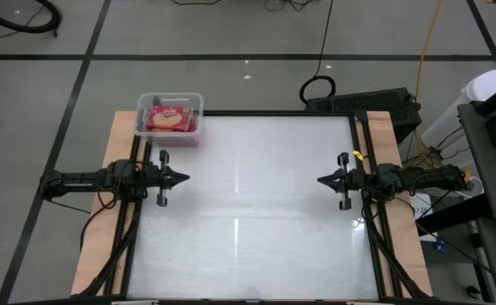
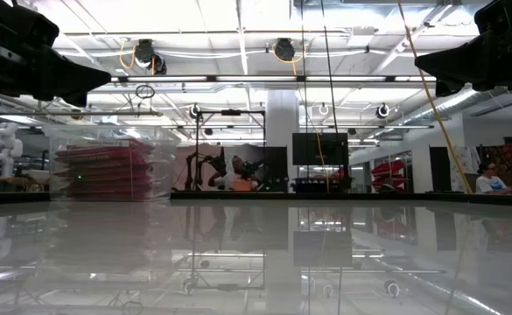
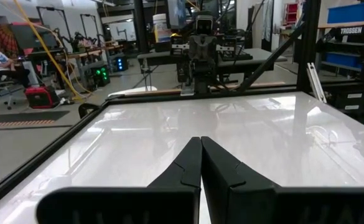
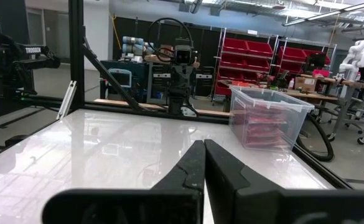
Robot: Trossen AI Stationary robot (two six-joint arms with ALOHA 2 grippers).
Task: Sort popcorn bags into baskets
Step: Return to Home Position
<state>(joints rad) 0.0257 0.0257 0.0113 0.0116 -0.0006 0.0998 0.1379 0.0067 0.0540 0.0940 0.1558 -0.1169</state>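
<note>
A clear plastic basket (image 1: 170, 116) stands at the table's far left corner, its base on the tabletop. A stack of red popcorn bags (image 1: 169, 119) lies inside it, a popcorn picture on the top one; the stack also shows through the basket's wall (image 2: 107, 169) and in the right wrist view (image 4: 266, 124). My left gripper (image 1: 186, 179) hovers shut at the table's left edge, pointing level toward the right. My right gripper (image 1: 320, 180) hovers shut at the right edge, pointing toward the left. Neither touches anything.
The white tabletop (image 1: 256, 212) has a black frame around it. Black equipment and cables (image 1: 362, 103) sit on the floor beyond the far right corner. A seated person (image 2: 490, 179) shows far off in the room.
</note>
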